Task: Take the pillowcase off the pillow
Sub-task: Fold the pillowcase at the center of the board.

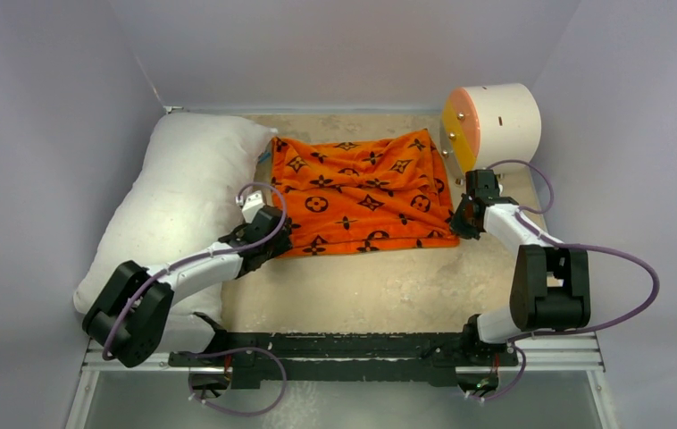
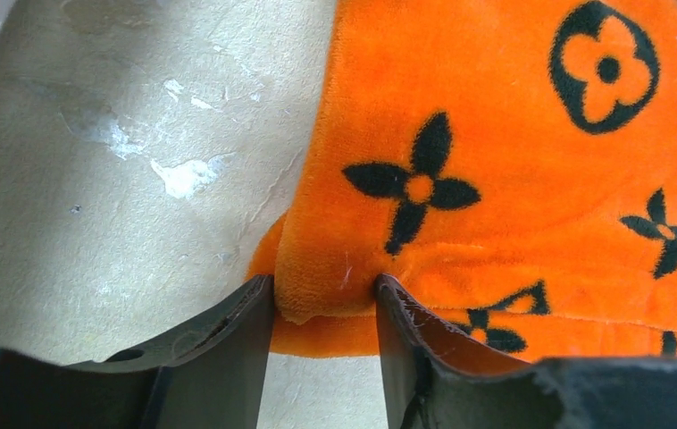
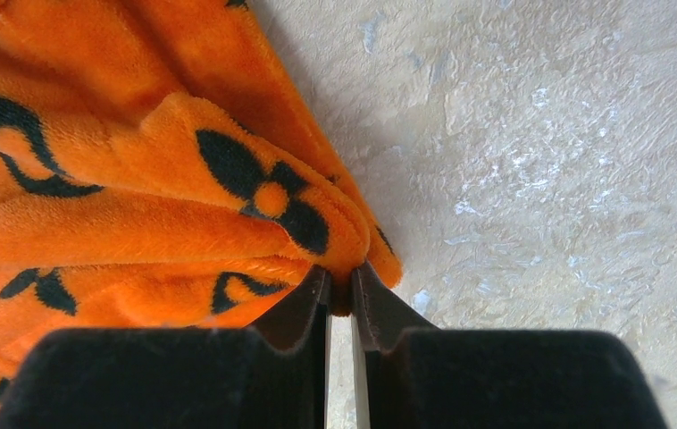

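The orange pillowcase (image 1: 362,197) with black motifs lies flat and rumpled on the table, apart from the white pillow (image 1: 174,197), which lies bare along the left wall. My left gripper (image 1: 278,238) is at the pillowcase's near left corner. In the left wrist view the gripper (image 2: 324,286) has its jaws apart, with the hem of the pillowcase (image 2: 514,179) lying between them. My right gripper (image 1: 458,220) is at the near right corner. In the right wrist view the gripper (image 3: 341,273) is pinched shut on a fold of the pillowcase (image 3: 138,206).
A white cylinder with an orange face (image 1: 496,121) stands at the back right, close behind my right arm. Grey walls close in the left, back and right sides. The beige tabletop (image 1: 362,286) shows between the pillowcase and the arm bases.
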Controlling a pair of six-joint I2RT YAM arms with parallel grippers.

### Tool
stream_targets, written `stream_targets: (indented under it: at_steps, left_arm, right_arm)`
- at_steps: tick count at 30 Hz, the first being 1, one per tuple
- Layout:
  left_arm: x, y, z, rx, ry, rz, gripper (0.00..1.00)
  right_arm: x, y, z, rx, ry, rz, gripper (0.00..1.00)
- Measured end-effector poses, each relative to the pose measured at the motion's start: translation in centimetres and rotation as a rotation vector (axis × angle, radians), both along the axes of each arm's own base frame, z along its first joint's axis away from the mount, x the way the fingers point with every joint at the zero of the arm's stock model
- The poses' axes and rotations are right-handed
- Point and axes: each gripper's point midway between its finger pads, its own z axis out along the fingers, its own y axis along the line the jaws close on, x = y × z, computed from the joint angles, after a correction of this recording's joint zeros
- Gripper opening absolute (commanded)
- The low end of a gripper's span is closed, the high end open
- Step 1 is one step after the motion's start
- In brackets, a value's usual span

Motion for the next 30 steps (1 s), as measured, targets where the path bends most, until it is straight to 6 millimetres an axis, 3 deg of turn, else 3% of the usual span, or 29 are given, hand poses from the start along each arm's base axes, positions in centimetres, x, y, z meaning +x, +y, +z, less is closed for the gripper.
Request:
stream_targets:
  at_steps: [2, 7, 11, 15, 21, 30]
  left_arm:
    - [0.1, 0.0, 0.0, -0.004, 0.0, 0.002, 0.41]
    - [0.6, 0.3, 0.7, -0.005, -0.011, 0.017, 0.26]
    - [1.5, 0.9, 2.1, -0.018, -0.041, 0.042, 0.0]
    - [2.0, 1.3, 2.6, -0.028, -0.051, 0.047, 0.0]
    - [1.6, 1.1, 3.1, -0.048, -0.045, 0.032, 0.0]
    - [1.5, 1.0, 7.7, -0.098, -0.118, 0.025, 0.0]
  right_arm:
    - [0.0, 0.0, 0.0, 0.0, 0.0, 0.001, 0.11]
    - [0.0, 0.2, 0.0, 0.009, 0.0, 0.006, 0.11]
    - [0.0, 0.2, 0.0, 0.012, 0.0, 0.008, 0.07]
    - [0.0, 0.3, 0.0, 0.012, -0.001, 0.01, 0.0]
    - [0.0, 0.3, 0.6, 0.013, -0.017, 0.007, 0.0]
    - [0.4, 0.3, 4.4, 0.013, -0.105, 0.008, 0.0]
